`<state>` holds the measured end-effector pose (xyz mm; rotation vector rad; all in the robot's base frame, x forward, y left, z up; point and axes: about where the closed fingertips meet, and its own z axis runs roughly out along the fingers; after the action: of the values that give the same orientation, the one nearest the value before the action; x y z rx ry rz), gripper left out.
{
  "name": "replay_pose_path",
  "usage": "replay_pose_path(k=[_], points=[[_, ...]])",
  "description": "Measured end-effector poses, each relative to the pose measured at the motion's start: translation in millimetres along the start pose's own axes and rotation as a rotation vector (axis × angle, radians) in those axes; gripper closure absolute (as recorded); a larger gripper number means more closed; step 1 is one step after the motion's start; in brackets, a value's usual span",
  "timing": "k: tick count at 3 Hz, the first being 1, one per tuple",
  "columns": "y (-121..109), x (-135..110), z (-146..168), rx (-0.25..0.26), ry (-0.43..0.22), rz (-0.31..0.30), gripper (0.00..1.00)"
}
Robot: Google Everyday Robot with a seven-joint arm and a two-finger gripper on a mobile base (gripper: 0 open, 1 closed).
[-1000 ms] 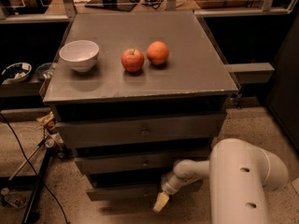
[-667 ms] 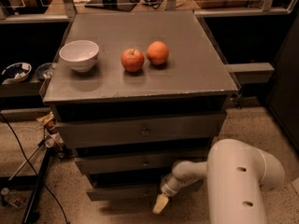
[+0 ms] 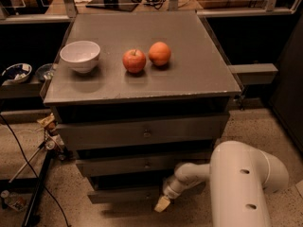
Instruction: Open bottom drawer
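Matt bottom drawer [image 3: 118, 196] — smooth pale gripper [image 3: 162, 204] just beside

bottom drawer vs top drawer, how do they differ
The top drawer looks taller and wider, the bottom drawer narrower and thinner. The top drawer sits under the tabletop, the bottom drawer by the floor. The gripper hangs at the bottom drawer only. Both are grey.

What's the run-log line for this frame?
gripper: low, at bottom drawer front near its middle | contact: unclear | drawer: looks shut | other: bowl, apple, orange
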<state>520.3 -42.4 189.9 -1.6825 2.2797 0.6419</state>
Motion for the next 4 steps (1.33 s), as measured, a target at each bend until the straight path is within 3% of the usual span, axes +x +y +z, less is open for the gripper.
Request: replay_pose_path(k=[3,4], points=[[0.1,0.0,0.1,0.0,0.0,0.0,0.96],[0.1,0.0,0.1,0.0,0.0,0.0,1.0]])
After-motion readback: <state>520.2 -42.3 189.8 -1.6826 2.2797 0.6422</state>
